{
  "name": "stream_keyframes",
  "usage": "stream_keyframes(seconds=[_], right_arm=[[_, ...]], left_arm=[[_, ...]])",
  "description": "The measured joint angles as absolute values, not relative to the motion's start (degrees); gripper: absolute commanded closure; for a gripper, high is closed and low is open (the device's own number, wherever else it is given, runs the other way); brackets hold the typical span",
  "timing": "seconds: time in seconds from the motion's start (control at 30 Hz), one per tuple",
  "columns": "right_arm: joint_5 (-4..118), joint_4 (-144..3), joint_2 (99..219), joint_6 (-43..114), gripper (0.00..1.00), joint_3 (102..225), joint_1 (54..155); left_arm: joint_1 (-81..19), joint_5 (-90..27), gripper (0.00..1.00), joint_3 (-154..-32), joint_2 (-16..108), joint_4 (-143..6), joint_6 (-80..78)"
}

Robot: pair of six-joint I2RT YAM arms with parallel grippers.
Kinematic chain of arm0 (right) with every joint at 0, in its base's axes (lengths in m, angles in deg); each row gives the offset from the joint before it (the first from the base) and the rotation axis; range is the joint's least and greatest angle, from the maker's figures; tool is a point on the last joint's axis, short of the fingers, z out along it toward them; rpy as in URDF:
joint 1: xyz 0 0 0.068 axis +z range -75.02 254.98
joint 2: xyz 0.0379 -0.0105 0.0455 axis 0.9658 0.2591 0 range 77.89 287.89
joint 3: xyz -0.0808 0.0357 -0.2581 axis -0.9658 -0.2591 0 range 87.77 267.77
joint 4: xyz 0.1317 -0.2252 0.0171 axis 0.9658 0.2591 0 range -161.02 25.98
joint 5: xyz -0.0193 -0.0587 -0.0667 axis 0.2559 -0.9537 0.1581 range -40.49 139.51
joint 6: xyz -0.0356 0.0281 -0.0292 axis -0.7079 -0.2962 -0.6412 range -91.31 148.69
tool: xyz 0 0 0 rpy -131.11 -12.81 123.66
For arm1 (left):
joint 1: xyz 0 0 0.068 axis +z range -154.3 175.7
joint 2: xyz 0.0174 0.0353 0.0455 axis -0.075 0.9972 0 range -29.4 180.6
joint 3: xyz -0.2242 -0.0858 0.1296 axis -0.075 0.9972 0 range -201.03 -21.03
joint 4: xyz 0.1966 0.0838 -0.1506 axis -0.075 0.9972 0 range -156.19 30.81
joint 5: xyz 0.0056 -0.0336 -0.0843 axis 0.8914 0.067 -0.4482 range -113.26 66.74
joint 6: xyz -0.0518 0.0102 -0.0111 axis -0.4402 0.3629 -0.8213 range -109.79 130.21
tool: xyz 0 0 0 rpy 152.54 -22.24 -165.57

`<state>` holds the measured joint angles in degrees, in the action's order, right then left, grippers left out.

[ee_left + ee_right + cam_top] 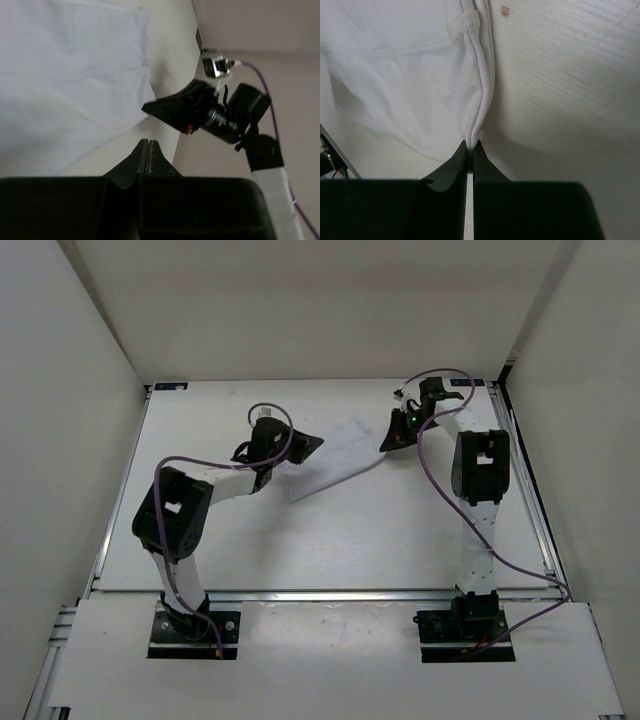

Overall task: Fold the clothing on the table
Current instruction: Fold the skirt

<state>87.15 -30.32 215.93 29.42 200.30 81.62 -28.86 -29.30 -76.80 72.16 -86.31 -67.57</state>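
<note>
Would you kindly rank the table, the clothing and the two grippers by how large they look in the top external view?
1. table
2. clothing
3. left gripper and right gripper: they look about alike, so I leave these two unranked.

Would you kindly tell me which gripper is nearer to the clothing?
Right. The right gripper is shut on a hemmed edge of the clothing. The left gripper is shut just short of its other side, with bare table between.
</note>
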Motion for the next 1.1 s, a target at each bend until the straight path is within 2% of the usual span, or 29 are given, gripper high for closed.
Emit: stream_keyframes(seconds=[0.23,0.33,0.53,0.83,1.1], right_arm=[[86.9,-28.5,214.7,26.7,1.0,201.3,81.6],[87.1,-27.6,214.7,26.3,0.99,203.7,82.3],[91.1,-26.8,213.7,22.8,1.0,210.1,83.2],[108.9,-17.4,211.0,9.4,1.0,217.5,85.4],[111.3,-9.1,210.5,-3.3,1.0,215.2,93.0]], left_arm=[[-31.3,-36.2,1.0,-86.2,79.6,-84.2,-62.5],[-29.9,-36.1,1.0,-84.1,78.9,-81.6,-61.0],[-26.0,-34.2,1.0,-72.4,74.0,-77.7,-60.4],[-24.7,-33.8,1.0,-72.6,78.3,-77.7,-60.7],[-23.8,-36.5,1.0,-75.9,83.0,-80.9,-61.2]])
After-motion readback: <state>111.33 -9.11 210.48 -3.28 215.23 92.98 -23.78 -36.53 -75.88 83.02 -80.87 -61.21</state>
